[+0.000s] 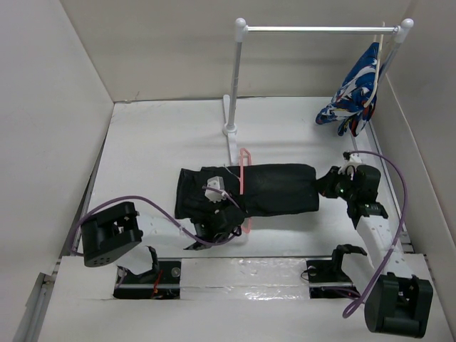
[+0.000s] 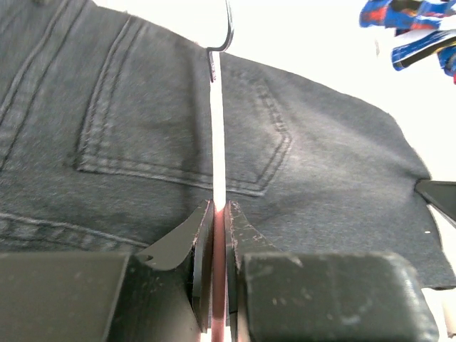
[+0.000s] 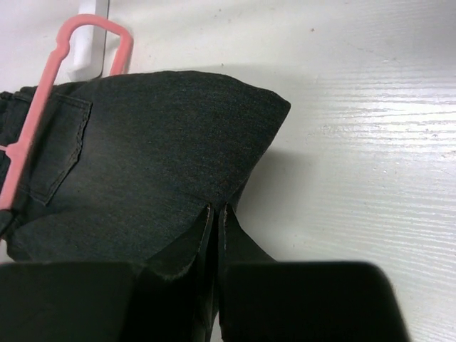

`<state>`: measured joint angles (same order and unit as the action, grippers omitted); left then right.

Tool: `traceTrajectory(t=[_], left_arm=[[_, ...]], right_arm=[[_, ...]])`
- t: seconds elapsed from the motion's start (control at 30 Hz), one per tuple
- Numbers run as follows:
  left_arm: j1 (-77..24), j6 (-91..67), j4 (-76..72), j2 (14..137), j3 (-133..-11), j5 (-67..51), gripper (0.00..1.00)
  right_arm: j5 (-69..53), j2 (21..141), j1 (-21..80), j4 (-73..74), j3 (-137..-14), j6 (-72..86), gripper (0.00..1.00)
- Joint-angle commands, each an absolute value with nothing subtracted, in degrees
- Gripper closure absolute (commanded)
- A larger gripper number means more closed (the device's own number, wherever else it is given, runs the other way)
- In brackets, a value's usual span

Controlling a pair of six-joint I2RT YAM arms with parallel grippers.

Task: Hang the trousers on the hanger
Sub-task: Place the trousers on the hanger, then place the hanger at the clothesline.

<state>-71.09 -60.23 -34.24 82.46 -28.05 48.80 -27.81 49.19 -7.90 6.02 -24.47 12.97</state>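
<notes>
The left fingers (image 2: 182, 239) clamp the hanger (image 2: 219, 128) steady. The right fingers (image 3: 182, 249) pinch the trousers (image 3: 157, 142) edge, probably to draw it through.

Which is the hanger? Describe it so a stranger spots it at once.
Find the white rail stand at the far side. Before its base lie black trousers; the hanger crosses them, the only thin pink thing, pinched in the left claw.

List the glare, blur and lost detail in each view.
Top external: the trousers read as flat black, and the glossy near edge of the table glares. Left wrist: the hanger washes out nearly white, background blown out. Right wrist: streaky highlights on the table; the dark jaws are soft.
</notes>
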Motion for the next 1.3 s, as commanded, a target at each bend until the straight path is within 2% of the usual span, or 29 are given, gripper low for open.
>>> traceTrajectory(t=[0.0, 0.03, 0.07, 0.2, 0.27, 0.37, 0.4, 0.53, 0.6, 0.73, 0.93, 1.0, 1.13, 1.17, 1.23, 1.27], left_arm=[[-72.7, -53.6, -30.1, 78.0, -32.5, 56.5, 1.00], [-73.4, -52.5, -30.1, 77.0, -33.0, 56.6, 1.00], [-73.4, -51.4, -30.1, 76.6, -34.0, 56.4, 1.00], [-76.3, -45.5, -29.6, 75.3, -37.3, 57.4, 1.00], [-78.8, -41.8, -28.0, 74.9, -40.3, 59.0, 1.00], [-81.5, -39.3, -24.4, 74.1, -42.9, 62.3, 1.00], [-82.7, -38.7, -24.9, 73.8, -43.0, 63.3, 1.00], [-84.5, -37.7, -26.4, 71.6, -42.5, 63.4, 1.00], [-85.8, -36.8, -26.3, 71.0, -42.9, 65.0, 1.00], [-87.9, -35.3, -25.9, 69.9, -44.0, 66.6, 1.00], [-89.1, -33.6, -27.3, 68.6, -44.3, 67.2, 1.00], [-89.1, -33.0, -27.9, 68.2, -44.9, 66.4, 1.00], [-89.1, -30.3, -30.2, 66.5, -45.1, 66.0, 1.00], [-89.1, -28.2, -31.5, 66.4, -44.6, 65.5, 1.00], [-89.1, -25.9, -34.7, 66.1, -44.5, 63.7, 1.00], [-89.1, -25.4, -34.7, 66.1, -45.3, 63.2, 1.00]], right_arm=[[-26.4, 46.9, -8.9, 3.2, -25.8, 12.5, 0.84], [-26.8, 46.6, -8.9, 4.0, -26.5, 12.0, 0.71], [-27.2, 45.4, -7.0, 4.8, -28.4, 11.9, 0.51], [-24.7, 41.5, 0.7, 8.3, -34.1, 13.0, 0.29], [-22.7, 41.0, 5.5, 8.3, -36.1, 15.6, 0.27], [-20.8, 41.7, 15.3, 4.6, -38.1, 21.9, 0.28], [-21.3, 42.1, 17.9, -2.5, -37.2, 24.9, 0.28], [-13.9, 45.8, 33.7, -13.9, -31.6, 36.7, 0.28], [-9.4, 47.3, 37.2, -14.5, -31.6, 37.8, 0.29], [-7.8, 50.1, 43.2, -19.8, -30.4, 41.5, 0.29], [-2.7, 51.9, 49.4, -21.9, -28.7, 45.1, 0.35], [-2.0, 51.8, 49.9, -24.4, -27.2, 46.6, 0.42], [-2.2, 52.4, 51.0, -28.6, -25.2, 50.8, 0.47], [-2.4, 52.6, 51.0, -29.3, -24.9, 51.4, 0.53], [-2.4, 53.3, 51.0, -33.1, -24.0, 53.4, 0.60], [-2.4, 53.7, 51.0, -34.5, -23.9, 54.0, 0.68]])
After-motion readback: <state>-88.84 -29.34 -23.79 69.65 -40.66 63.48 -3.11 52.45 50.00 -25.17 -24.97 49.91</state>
